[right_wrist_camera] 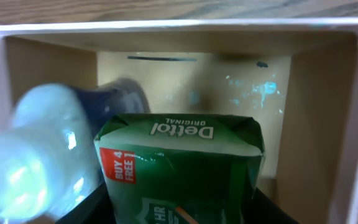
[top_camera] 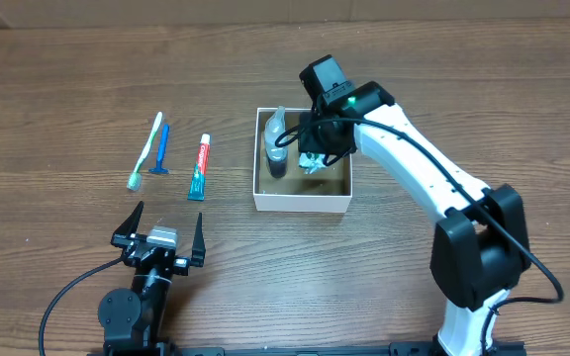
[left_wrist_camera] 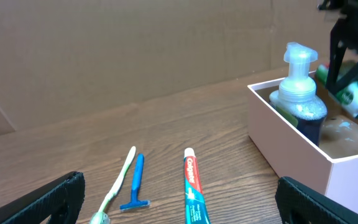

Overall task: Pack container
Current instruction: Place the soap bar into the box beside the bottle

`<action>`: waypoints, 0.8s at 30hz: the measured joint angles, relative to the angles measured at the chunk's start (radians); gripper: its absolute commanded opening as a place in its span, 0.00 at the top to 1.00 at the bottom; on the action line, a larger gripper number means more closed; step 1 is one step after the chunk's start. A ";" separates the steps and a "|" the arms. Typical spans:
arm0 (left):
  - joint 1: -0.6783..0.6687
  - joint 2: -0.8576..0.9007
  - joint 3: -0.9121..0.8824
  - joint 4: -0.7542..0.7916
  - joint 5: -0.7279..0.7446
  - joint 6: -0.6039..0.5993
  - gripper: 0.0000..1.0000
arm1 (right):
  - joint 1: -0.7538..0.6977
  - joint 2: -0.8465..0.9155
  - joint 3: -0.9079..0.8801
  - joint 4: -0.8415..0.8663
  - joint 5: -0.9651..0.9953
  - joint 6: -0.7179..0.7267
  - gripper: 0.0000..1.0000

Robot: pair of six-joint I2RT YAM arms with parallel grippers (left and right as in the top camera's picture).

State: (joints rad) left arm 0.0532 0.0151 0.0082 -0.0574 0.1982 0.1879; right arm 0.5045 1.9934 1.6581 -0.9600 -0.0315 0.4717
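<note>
- Right gripper hangs inside the container, jaws about half closed, clamped on a green soap pack.
- Pack print in the right wrist view: "Dettol ORIGINAL" in white, upside down to that camera. A red patch at the pack's corner says "BUY 4 FREE 1", turned sideways. A white shield outline sits lower on the pack, and its lettering is cut off at the frame edge.
- Left gripper is held raised near the table's front edge with jaws spread fully wide and nothing between them. Its black fingers frame the bottom corners of the left wrist view.
- Container is a square, shallow box with white outer walls and rim and a brown cardboard inside. Pale smudges and flecks mark the floor. It sits flat on the wooden table around the middle, just right of the loose items.
- Pump bottle stands upright in the container against its left wall, with a translucent white pump head and dark blue contents. Any label text is too blurred to read. The soap pack is just beside it, to its right.
- Toothpaste tube lies flat on the table left of the container, apart from it. It is red and green, with "Colgate" in white along the red part and a white cap pointing away from the left arm.
- Blue razor and white-green toothbrush lie side by side further left, nearly touching, and no writing is legible on either.
</note>
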 measured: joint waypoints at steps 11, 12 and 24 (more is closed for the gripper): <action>0.000 0.000 0.000 0.000 0.000 0.000 0.00 | 0.000 0.071 -0.005 0.012 0.007 0.008 0.43; 0.000 0.000 0.000 0.000 0.000 0.000 0.00 | 0.000 0.071 -0.005 0.014 0.008 0.006 0.42; 0.000 0.000 0.000 0.000 0.000 0.000 0.00 | 0.000 0.071 0.101 -0.159 0.010 -0.014 0.34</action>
State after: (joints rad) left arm 0.0532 0.0151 0.0082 -0.0574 0.1978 0.1879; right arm 0.5045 2.0640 1.7588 -1.1194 -0.0219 0.4576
